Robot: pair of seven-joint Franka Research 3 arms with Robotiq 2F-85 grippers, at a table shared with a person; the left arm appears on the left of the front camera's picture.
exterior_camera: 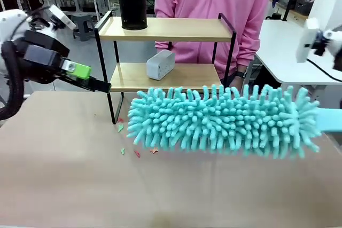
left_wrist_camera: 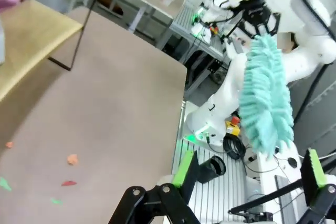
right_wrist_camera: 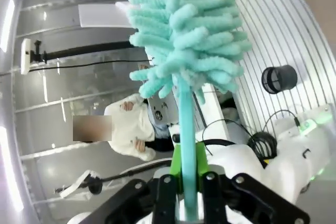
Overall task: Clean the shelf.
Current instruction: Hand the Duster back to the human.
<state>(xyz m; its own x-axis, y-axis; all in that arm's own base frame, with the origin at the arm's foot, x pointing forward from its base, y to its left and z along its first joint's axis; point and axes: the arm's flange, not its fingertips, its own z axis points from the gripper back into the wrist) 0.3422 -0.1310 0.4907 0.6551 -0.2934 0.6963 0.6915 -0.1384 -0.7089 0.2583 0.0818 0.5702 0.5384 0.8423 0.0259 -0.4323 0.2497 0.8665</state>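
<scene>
Right claw (right_wrist_camera: pixel 187 169) clenched on handle of turquoise fluffy duster (exterior_camera: pixel 224 121); left claw (left_wrist_camera: pixel 249 174) spread wide, empty.
At 12 o'clock on the beige table (exterior_camera: pixel 64 180) is set the two-tier wooden shelf with black frame (exterior_camera: pixel 165 29); the duster is held level at its 6 o'clock, coloured scraps (exterior_camera: pixel 136 153) scattered at 7.

The duster (exterior_camera: pixel 224 121) hangs before the shelf (exterior_camera: pixel 181 29) (canister (exterior_camera: pixel 132 9) on top board, box (exterior_camera: pixel 160 64) below).

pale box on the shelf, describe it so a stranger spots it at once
Start at the two-tier wooden shelf at the far side of the table. On its lower board sits a small pale box. Its only neighbour, a black cylinder, stands on the top board.
</scene>
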